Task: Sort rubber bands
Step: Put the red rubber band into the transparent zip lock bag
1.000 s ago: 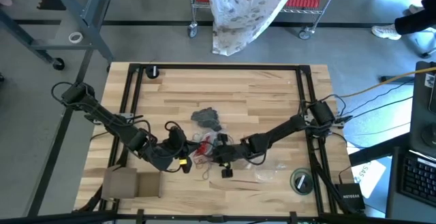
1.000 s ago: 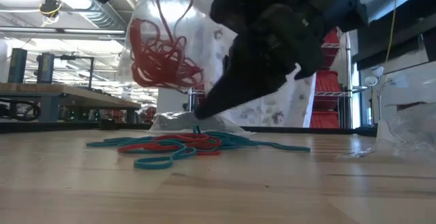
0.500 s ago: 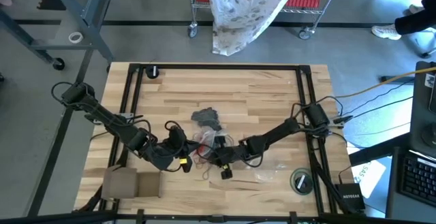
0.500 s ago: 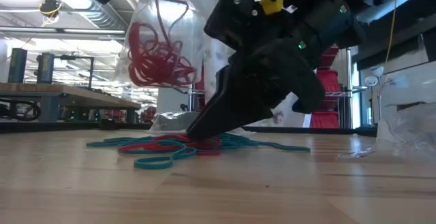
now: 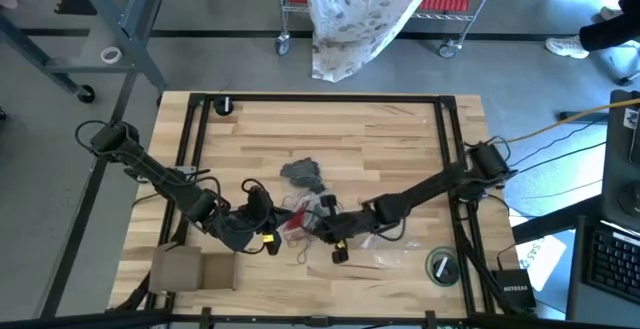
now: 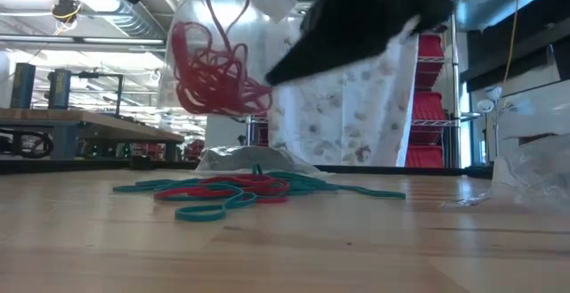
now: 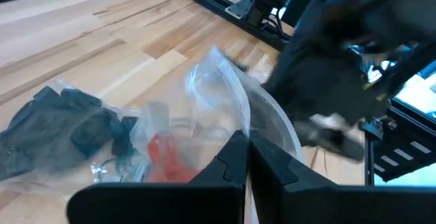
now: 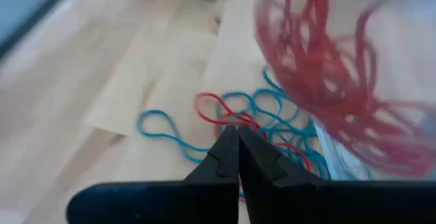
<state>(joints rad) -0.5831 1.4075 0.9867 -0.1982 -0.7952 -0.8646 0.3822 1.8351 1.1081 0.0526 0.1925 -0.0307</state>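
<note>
A loose pile of teal and red rubber bands [image 6: 239,189] lies on the wooden table, also seen in the right wrist view [image 8: 204,125]. A clear bag of red bands [image 6: 214,66] hangs lifted above it, held by my left gripper [image 7: 246,141], which is shut near the table's middle [image 5: 270,224]. A second clear bag with dark bands [image 7: 61,123] lies on the table farther back [image 5: 303,176]. My right gripper [image 8: 237,134] is shut and hovers above the pile [image 5: 322,232]; in the low view it is a dark mass [image 6: 365,17] raised clear of the table. My left gripper pinches the clear bag's upper edge [image 7: 235,118] between its two fingers; how many layers I cannot tell. The bag is lifted clear and hangs below the hold, with the red bands bunched in it [image 6: 209,79]. My right gripper: a red strand [image 8: 235,120] shows just beyond its fingertips, and I cannot tell whether it touches it.
More clear bags [image 6: 525,173] lie to the right of the pile [image 5: 395,256]. A cardboard box [image 5: 195,269] sits at the near left corner, a round green-rimmed object [image 5: 442,265] at the near right. Black frame rails [image 5: 195,139] run along the table's sides.
My right gripper dipped with its fingertips to the band pile, then rose well above the table, shifting slightly toward the near right. The pile on the table looks unchanged. The hanging bag of red bands swayed a little.
</note>
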